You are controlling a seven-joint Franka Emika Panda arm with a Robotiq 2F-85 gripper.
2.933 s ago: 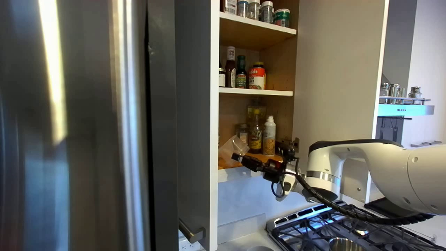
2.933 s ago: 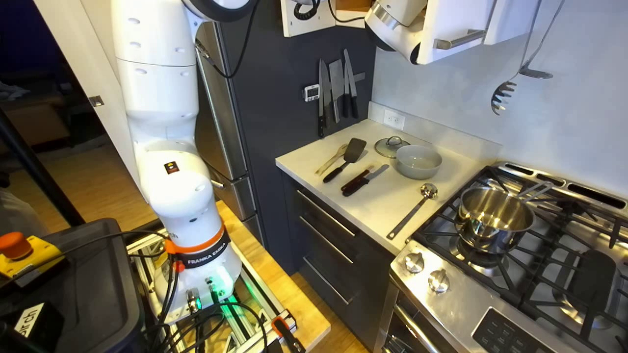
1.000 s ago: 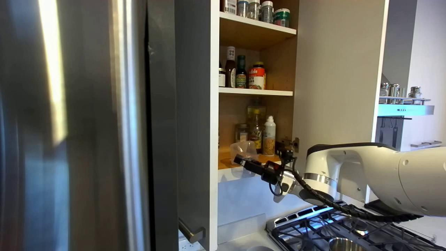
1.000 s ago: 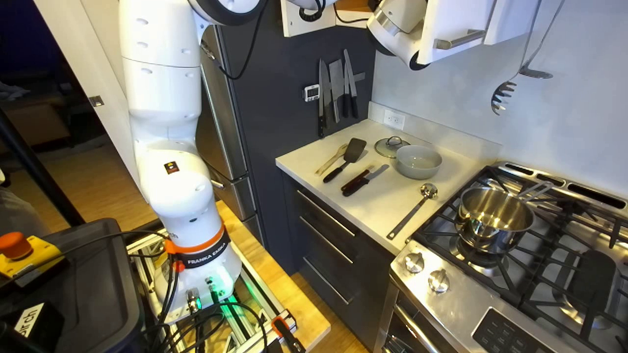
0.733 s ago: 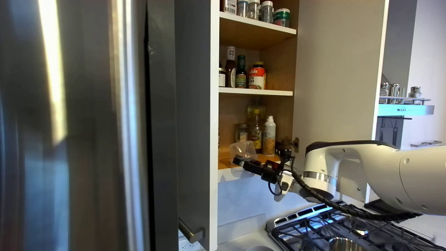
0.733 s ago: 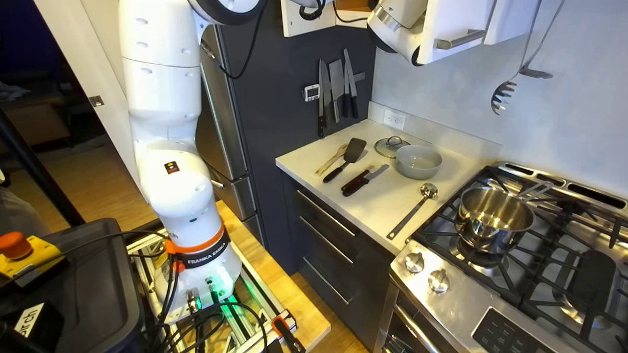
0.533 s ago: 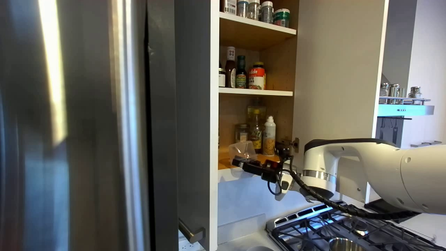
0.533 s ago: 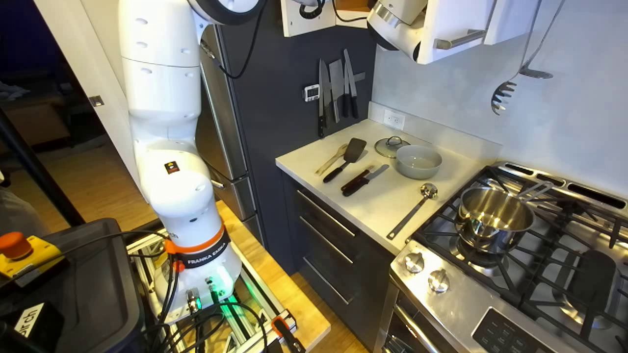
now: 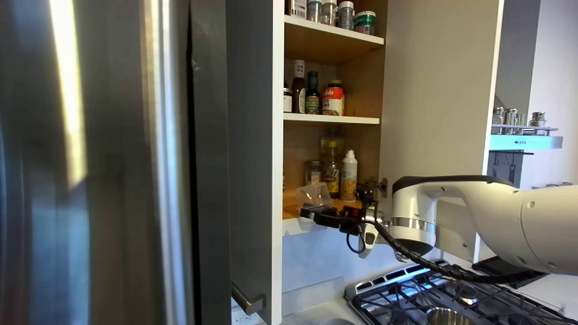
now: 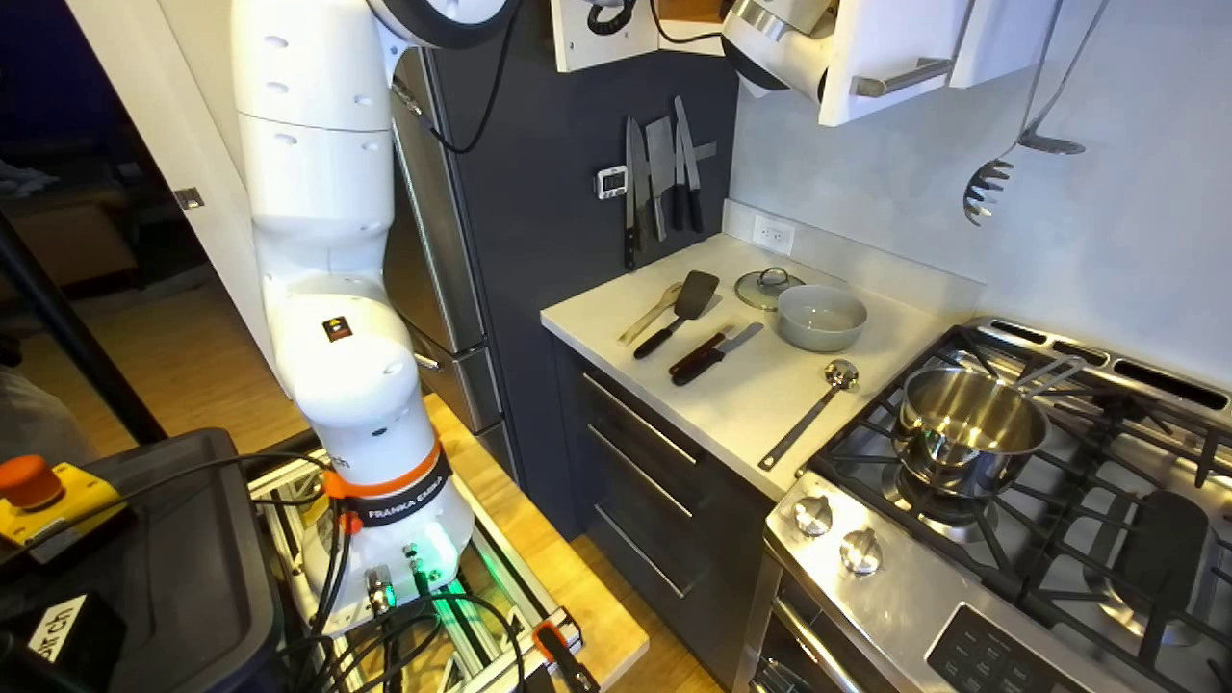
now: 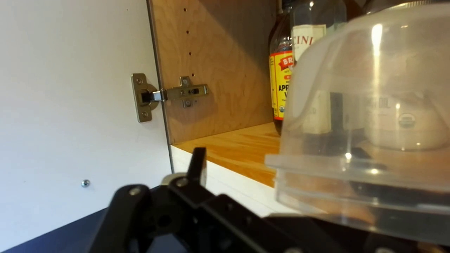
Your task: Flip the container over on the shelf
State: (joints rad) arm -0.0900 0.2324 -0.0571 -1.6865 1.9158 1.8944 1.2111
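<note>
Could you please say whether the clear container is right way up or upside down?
Upside down: in the wrist view the clear container has its wide rim below, rounded end on top.

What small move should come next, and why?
I'd probably nudge the container slightly deeper with the open gripper before backing away: it is rim-down but looks tilted in an exterior view, and in the wrist view its rim overlaps the front edge of the shelf. Whether it overhangs is unclear.

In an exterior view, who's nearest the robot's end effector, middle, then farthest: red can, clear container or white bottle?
1. Clear container: right by the end effector.
2. White bottle: on the bottom shelf.
3. Red can: one board higher.
</note>
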